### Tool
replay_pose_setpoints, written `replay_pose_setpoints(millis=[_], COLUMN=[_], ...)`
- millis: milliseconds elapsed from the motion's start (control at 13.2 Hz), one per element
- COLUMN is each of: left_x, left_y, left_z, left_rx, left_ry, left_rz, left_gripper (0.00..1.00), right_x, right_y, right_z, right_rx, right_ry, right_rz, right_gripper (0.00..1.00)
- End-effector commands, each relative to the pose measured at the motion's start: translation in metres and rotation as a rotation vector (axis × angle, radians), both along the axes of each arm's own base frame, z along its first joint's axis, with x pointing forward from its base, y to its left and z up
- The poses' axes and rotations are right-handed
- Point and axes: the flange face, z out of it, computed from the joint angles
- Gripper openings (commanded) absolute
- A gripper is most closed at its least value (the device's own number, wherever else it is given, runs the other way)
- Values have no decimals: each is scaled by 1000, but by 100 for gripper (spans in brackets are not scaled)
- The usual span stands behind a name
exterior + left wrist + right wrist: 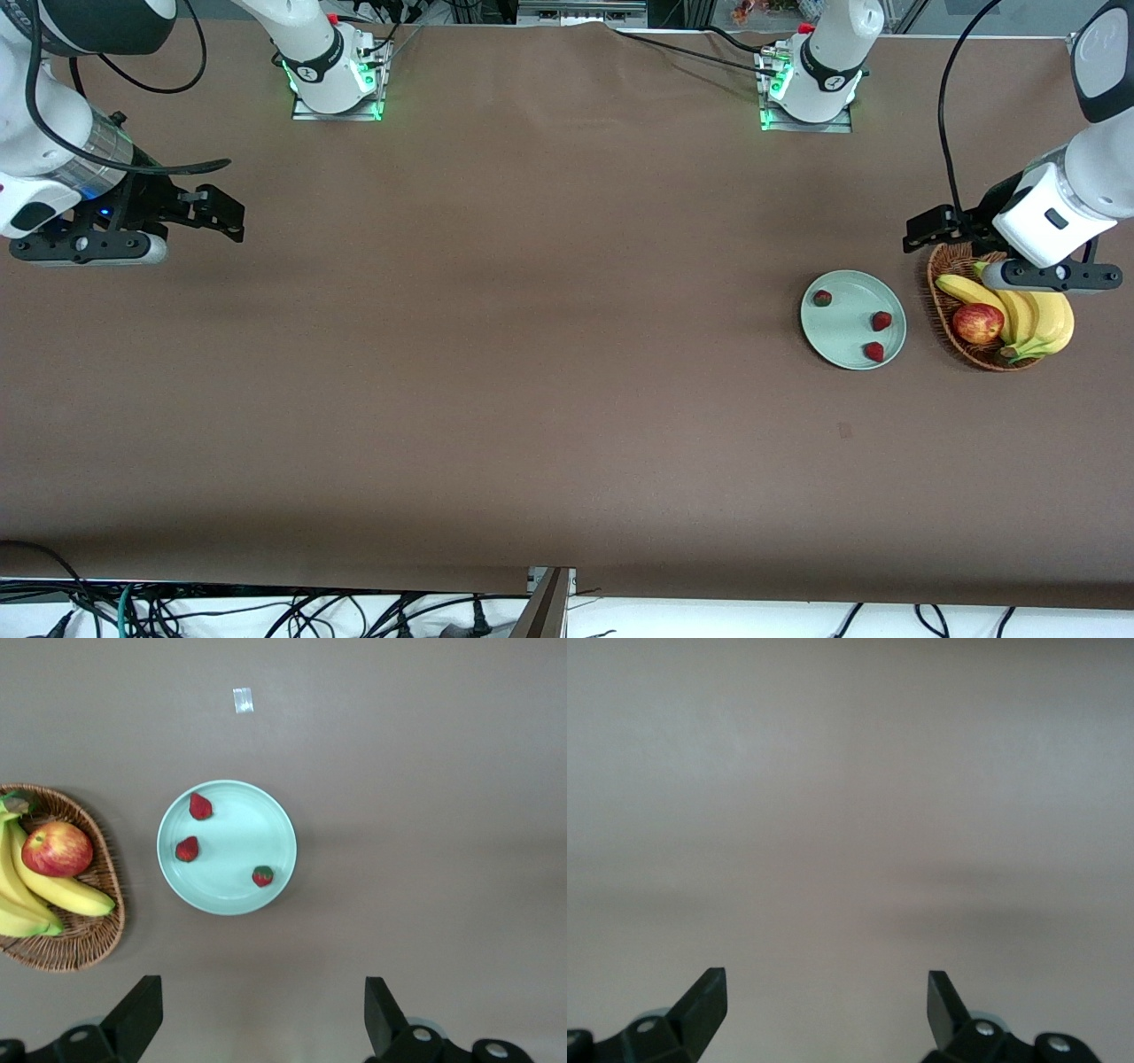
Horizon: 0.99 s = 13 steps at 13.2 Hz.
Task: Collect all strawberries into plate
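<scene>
Start with the table (532,354): brown cloth, bare across most of its span. At the left arm's end sits the basket (948,332), wicker, holding bananas (1032,319) and an apple (977,323). Just beside it, toward the right arm's end, lies the plate (842,332), pale green and shallow.

All three strawberries (823,299) rest inside the plate: in the front view one near 10 o'clock on the dish, one near 3 o'clock (881,321), one near 5 o'clock (874,352). None touches another. You will find no berry on the cloth or in the basket, so the task reads as complete.

Handling judgement: the berries look small, light and soft, likely to bruise or roll. Should you need to move one, take it across the body below the cap, with gentle closure. The plate appears stiff and smooth, so berries may slide if it is nudged.

The left gripper (930,229) hangs high over bare cloth, to one side of the basket, jaws spread wide and empty. The right gripper (213,213) waits over bare cloth at its own end, likewise spread and empty.

Hard to make out: the basket's rim behind the left arm's wrist is hidden, as are the undersides of the bananas. A small pale scrap (243,700) lies on the cloth near the plate; you cannot identify it.
</scene>
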Motion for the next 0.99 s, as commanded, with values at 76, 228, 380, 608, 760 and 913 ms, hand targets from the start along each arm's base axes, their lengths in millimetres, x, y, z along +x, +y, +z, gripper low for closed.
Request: replay_pose_setpoints(millis=[76, 228, 380, 608, 760, 913], left_x=[-5, -6, -6, -3, -2, -2], left_y=[1, 5, 6, 9, 10, 12], left_z=[8, 7, 7, 9, 10, 9], left_rx=[31, 55, 53, 92, 94, 93], left_ry=[36, 39, 39, 18, 11, 11], left_rz=[10, -11, -37, -52, -50, -47], left_gripper=[100, 100, 100, 100, 100, 100], right_x=[3, 4, 4, 4, 4, 5], right_y=[1, 0, 0, 1, 1, 2], right_z=[16, 19, 19, 19, 20, 20], right_rx=[58, 61, 62, 62, 63, 64], right_ry=[-60, -66, -64, -67, -73, -78], right_rz=[-2, -2, -2, 0, 0, 0], right_gripper=[100, 100, 100, 100, 100, 100])
